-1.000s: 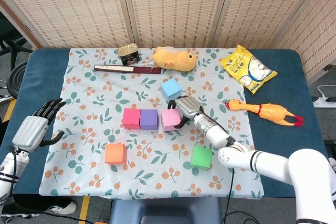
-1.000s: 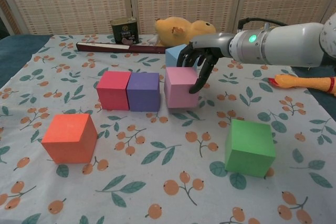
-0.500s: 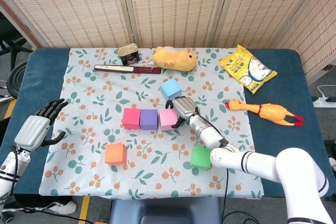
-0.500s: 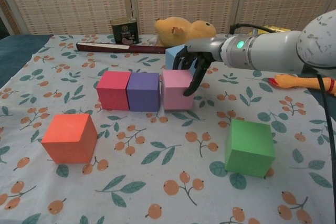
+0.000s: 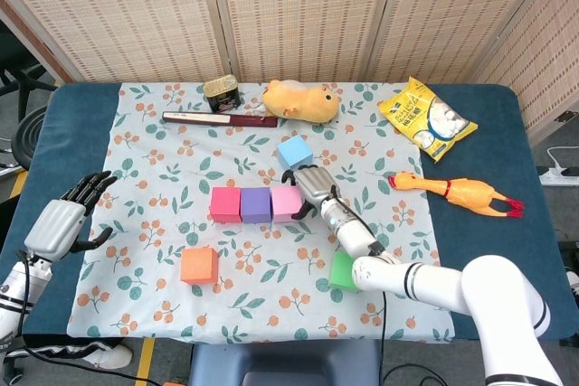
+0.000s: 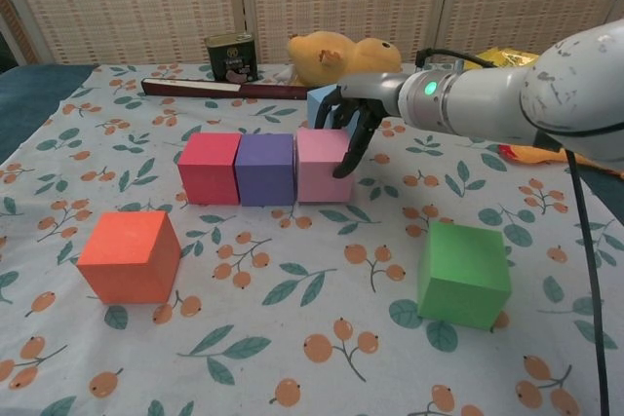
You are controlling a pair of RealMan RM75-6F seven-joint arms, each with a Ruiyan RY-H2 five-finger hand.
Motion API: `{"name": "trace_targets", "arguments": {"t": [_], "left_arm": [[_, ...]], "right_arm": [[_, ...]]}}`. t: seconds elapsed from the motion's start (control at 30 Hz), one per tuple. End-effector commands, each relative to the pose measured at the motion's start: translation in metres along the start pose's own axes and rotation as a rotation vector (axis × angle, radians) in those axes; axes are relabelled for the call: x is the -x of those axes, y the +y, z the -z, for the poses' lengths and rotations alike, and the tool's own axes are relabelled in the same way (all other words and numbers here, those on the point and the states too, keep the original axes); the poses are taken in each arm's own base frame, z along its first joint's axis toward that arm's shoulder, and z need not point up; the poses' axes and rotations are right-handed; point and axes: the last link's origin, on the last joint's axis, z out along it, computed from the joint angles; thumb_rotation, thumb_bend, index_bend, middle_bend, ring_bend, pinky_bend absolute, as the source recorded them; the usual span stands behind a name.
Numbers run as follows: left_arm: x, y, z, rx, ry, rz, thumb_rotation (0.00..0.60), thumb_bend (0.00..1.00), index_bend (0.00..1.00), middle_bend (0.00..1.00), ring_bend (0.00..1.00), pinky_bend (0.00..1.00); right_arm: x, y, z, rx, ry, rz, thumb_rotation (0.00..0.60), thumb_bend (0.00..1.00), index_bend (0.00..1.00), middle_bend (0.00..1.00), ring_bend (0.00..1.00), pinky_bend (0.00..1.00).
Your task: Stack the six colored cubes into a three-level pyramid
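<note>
The pink cube [image 6: 321, 164] is grasped by the right hand [image 6: 347, 116] and set against the purple cube [image 6: 266, 169], so that the pyramid's base row is closed.

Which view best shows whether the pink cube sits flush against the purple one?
The chest view: the pink cube and purple cube show side-on with no gap visible. The head view shows the pair smaller from above, the right hand covering the pink cube's right edge.

Red cube [image 6: 210, 168], purple cube [image 6: 266, 170], pink cube [image 6: 323, 165], orange cube [image 6: 130, 256], green cube [image 6: 464, 274], light-blue cube [image 5: 294, 152]; white tablecloth [image 6: 292, 338] is patterned with leaves and orange berries.
</note>
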Motion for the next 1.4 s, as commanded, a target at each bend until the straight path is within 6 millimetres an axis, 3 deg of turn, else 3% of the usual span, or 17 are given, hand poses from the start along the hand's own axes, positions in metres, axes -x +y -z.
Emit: {"name": "trace_targets", "arguments": {"t": [0.03, 1.4], "left_arm": [[0.0, 0.0, 0.0, 0.001, -0.001, 0.001, 0.6, 0.35, 0.0, 0.03, 0.04, 0.23], [0.004, -0.002, -0.001, 0.014, -0.015, 0.013, 0.6, 0.35, 0.0, 0.03, 0.04, 0.23]], "right_arm": [[0.0, 0.001, 0.0, 0.005, 0.001, 0.005, 0.6, 0.0, 0.28, 0.46, 0.16, 0.18], [0.007, -0.008, -0.007, 0.033, -0.006, -0.004, 0.6, 0.0, 0.24, 0.46, 0.14, 0.14]]}}
